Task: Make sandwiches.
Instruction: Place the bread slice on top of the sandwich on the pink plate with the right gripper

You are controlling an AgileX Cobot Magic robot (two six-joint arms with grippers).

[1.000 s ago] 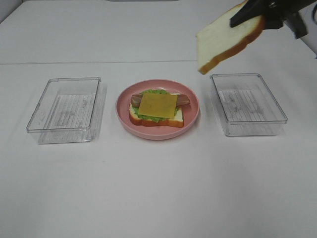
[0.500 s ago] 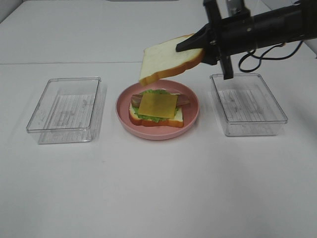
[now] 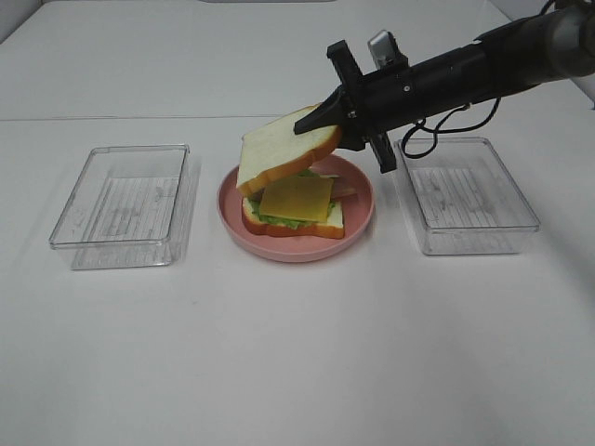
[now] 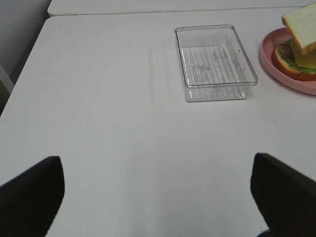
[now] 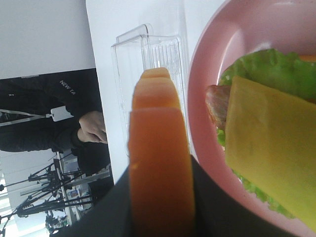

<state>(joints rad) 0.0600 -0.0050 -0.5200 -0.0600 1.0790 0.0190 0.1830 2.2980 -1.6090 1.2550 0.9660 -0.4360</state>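
An open sandwich (image 3: 294, 216) lies on the pink plate (image 3: 358, 216): a bread slice, green lettuce, bacon and a yellow cheese slice (image 3: 296, 198) on top. My right gripper (image 3: 327, 118) is shut on a second bread slice (image 3: 279, 153) and holds it tilted just above the stack's back left part. The right wrist view shows this slice's orange crust (image 5: 160, 163) edge-on between my dark fingers, with the cheese (image 5: 276, 153) and lettuce (image 5: 266, 69) below. My left gripper (image 4: 158, 197) is open and empty over bare table, far from the plate (image 4: 276, 64).
A clear plastic tray (image 3: 125, 204) stands left of the plate and another (image 3: 465, 193) to its right, under my right arm. The left tray also shows in the left wrist view (image 4: 216, 61). A person (image 5: 89, 133) stands beyond the table.
My right gripper has carried the bread slice left and down, from above the right tray to just over the stack on the plate. Nothing else moved.
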